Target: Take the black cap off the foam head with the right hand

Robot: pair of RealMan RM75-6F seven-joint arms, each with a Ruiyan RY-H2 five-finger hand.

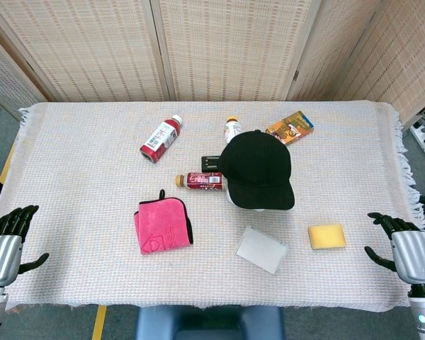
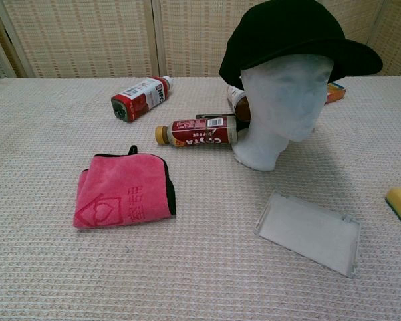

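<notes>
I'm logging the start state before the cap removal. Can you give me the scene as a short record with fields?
cap: black cap sits on the foam head, brim towards the robot
right hand: right hand at the table's right edge, holds nothing, fingers apart
left hand: left hand at the left edge, holds nothing
near the head: lying bottle, clear tray, yellow sponge
further left: pink cloth
</notes>
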